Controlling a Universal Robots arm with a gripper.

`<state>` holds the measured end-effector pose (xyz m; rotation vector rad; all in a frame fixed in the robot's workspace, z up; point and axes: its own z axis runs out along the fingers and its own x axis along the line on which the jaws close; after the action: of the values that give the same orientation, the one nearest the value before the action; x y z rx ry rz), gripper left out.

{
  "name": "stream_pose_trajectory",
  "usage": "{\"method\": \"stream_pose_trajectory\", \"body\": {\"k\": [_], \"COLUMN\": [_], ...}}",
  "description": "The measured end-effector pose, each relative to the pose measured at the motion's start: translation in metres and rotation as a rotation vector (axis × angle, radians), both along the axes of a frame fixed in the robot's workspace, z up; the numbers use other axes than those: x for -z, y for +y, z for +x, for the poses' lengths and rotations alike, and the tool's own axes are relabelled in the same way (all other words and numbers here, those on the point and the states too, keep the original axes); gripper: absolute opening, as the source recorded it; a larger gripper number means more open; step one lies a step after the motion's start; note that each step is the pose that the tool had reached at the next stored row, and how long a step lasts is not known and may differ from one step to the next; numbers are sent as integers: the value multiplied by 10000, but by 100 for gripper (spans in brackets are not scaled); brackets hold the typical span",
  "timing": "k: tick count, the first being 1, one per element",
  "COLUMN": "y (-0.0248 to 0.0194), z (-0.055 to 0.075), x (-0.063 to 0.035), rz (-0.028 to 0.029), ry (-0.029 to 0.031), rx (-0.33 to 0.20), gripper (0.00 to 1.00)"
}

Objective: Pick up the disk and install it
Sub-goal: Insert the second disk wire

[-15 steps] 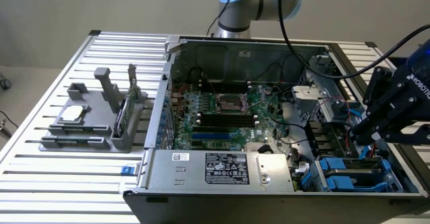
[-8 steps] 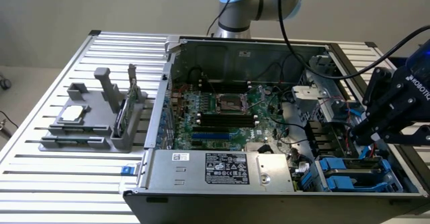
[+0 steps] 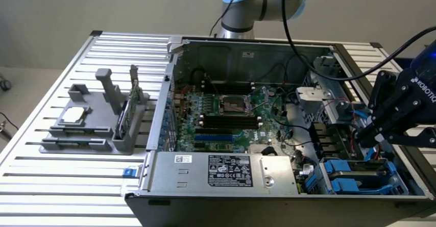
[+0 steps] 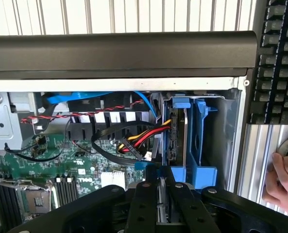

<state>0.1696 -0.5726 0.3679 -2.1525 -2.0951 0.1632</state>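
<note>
Nearest the wrist camera, end effector (image 4: 160, 204) fingers were nearly closed and empty beside the blue drive bay (image 4: 194, 141); the disk was judged rigid, fairly heavy, fragile, best gripped by its carrier.

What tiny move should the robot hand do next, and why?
Probably move to the disk first, slowly. The gripper looks nearly shut on nothing, right beside the blue holder, with a bundle of cables close by, so a hasty move might snag.
</note>
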Motion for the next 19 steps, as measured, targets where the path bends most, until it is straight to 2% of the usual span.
{"method": "stream_pose_trajectory", "body": {"k": [19], "y": [-5], "z": [-39], "x": [15], "rz": [-17], "ry": [0], "rx": [0], "gripper": [16]}}
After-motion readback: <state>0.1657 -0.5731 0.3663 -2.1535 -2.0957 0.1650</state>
